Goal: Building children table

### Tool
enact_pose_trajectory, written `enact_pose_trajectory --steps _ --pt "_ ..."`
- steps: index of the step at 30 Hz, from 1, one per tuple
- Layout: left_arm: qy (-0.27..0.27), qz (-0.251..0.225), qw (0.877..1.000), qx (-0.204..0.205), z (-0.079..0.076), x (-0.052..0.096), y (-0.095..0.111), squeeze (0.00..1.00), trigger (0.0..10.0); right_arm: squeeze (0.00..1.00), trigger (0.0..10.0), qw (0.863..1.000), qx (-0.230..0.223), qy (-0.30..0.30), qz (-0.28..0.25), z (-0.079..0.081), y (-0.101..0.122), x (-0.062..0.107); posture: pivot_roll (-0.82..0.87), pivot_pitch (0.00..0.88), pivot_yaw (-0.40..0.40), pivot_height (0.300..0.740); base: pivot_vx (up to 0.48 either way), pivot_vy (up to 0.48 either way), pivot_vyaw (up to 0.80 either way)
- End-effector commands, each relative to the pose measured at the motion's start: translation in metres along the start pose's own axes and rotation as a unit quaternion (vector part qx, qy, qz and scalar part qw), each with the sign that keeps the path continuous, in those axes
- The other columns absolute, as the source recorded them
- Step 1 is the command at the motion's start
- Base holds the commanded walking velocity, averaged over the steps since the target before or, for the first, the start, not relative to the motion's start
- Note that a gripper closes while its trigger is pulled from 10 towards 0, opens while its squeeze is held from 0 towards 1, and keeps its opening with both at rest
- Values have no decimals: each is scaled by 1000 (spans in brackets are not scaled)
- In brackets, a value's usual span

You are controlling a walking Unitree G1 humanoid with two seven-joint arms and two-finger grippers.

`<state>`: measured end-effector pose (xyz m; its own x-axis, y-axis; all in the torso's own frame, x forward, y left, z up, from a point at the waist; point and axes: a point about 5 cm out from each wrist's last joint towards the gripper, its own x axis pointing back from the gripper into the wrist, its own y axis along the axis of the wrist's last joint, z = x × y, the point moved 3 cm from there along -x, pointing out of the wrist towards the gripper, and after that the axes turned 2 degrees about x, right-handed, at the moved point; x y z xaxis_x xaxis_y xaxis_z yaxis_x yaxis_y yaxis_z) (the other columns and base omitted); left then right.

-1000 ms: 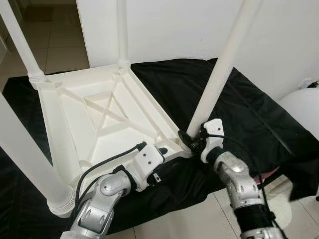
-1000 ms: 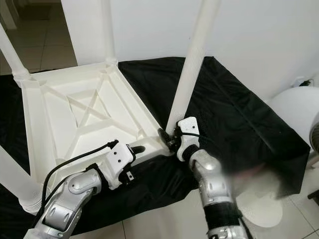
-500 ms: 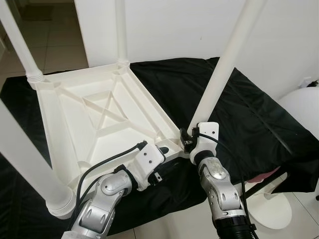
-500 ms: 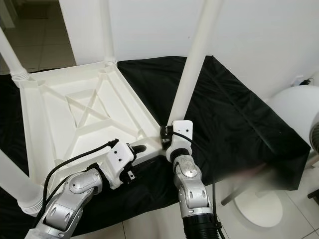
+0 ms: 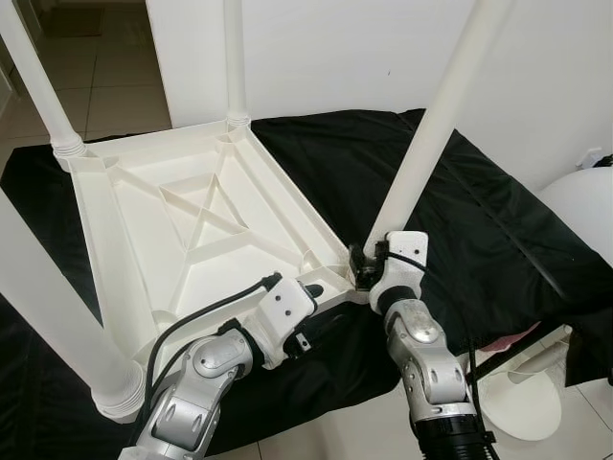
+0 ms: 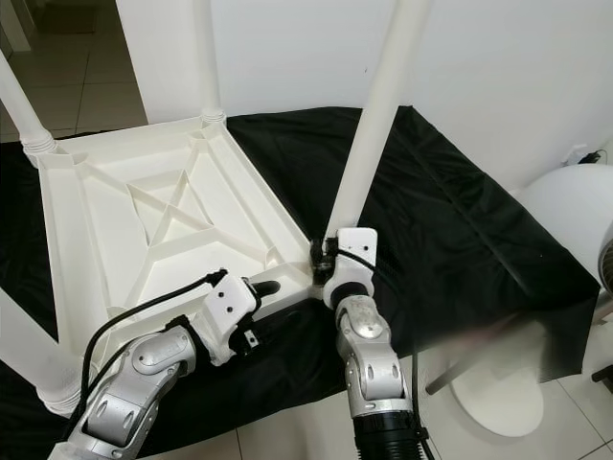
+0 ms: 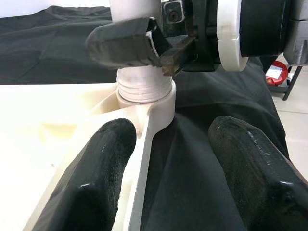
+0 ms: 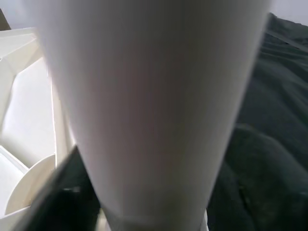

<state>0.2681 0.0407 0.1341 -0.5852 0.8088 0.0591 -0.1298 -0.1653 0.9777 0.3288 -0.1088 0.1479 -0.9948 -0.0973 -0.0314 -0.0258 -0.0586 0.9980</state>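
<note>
- Black cloth (image 5: 498,220) covers a work table by a white wall, and the children's table (image 5: 192,230) lies on it upside down, ribbed underside up.
- My right hand (image 5: 362,271) is clamped around the base of the near-right leg (image 5: 431,134), just above its corner socket (image 7: 144,103); the threaded end sits in the socket but a few rings show.
- My left hand (image 5: 308,290) rests over the table's near rim beside that corner, fingers (image 7: 103,159) spread apart to either side of the edge and gripping nothing.
- Since a second ago my right wrist has swung round from the outer side of the leg to sit in front of it, while the leg's lean looks unchanged. I judge that as a re-grip between twists, so the leg is not yet fully home.
- Count: one table, four legs standing up, two hands. A white fan base (image 5: 522,407) sits off the cloth to my right.
</note>
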Motion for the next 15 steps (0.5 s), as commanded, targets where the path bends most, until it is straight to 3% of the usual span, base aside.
enact_pose_trajectory --steps 1,5,6,7,8,15 --pt "30 3 1000 -4 5 0 -1 0 10000 1000 10000 1000 -10 13 6 1 -6 5 -5 38 -63 740 0 0 0" --pt "34 3 999 -8 8 0 0 0 10000 1000 10000 998 -5 64 0 -3 -4 7 -2 28 -66 740 0 0 0" --pt "34 2 999 -8 9 0 1 0 10000 310 10000 996 -4 92 0 -5 -5 8 -2 28 -66 740 0 0 0" --pt "34 2 999 -8 9 0 1 0 10000 310 10000 996 -4 92 0 -5 -5 8 -2 28 -66 740 0 0 0" --pt "34 1 999 -9 9 0 1 0 10000 0 10000 994 0 112 -2 -8 -5 9 -3 21 -67 740 0 0 0" --pt "30 -1 999 -14 10 -2 2 0 10000 0 10000 979 49 199 -18 -29 -4 4 -8 6 -59 740 0 0 0"
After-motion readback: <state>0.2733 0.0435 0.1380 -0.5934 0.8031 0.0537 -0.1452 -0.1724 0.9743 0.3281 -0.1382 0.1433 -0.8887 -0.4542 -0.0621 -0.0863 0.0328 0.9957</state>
